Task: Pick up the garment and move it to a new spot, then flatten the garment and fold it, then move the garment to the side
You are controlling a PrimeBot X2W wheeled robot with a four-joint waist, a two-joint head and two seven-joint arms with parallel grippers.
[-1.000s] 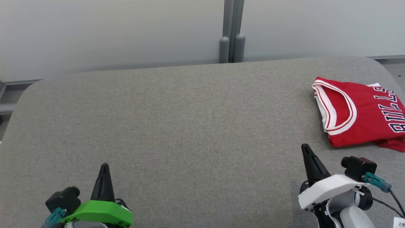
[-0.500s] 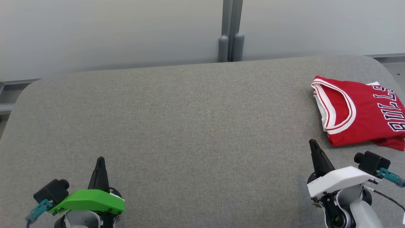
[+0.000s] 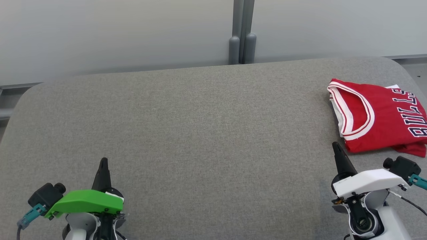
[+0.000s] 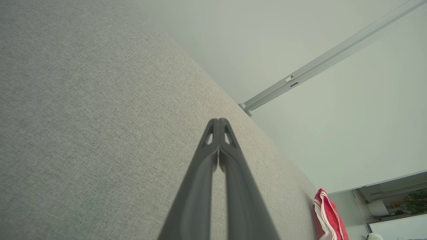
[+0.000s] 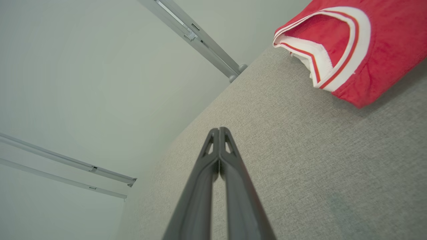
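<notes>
Garment (image 3: pixel 383 126) lies folded at the right edge of the worktop (image 3: pixel 200 133); moving, flattening, folding and setting aside all look done. Left gripper (image 3: pixel 103 163) and right gripper (image 3: pixel 336 148) rest near, jaws clenched on nothing.

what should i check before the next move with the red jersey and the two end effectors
1. Is the left end effector free? Shut, holding nothing: ok.
2. Is the right end effector free? Shut, empty, just short of the cloth: ok.
3. Is the red jersey folded? Compact stack, near edge slightly bunched: ok.
4. Is it set to the side? It lies at the right end of the table: ok.
5. Is it wholly on the table? Its right part runs out of the head view: cannot tell.
</notes>
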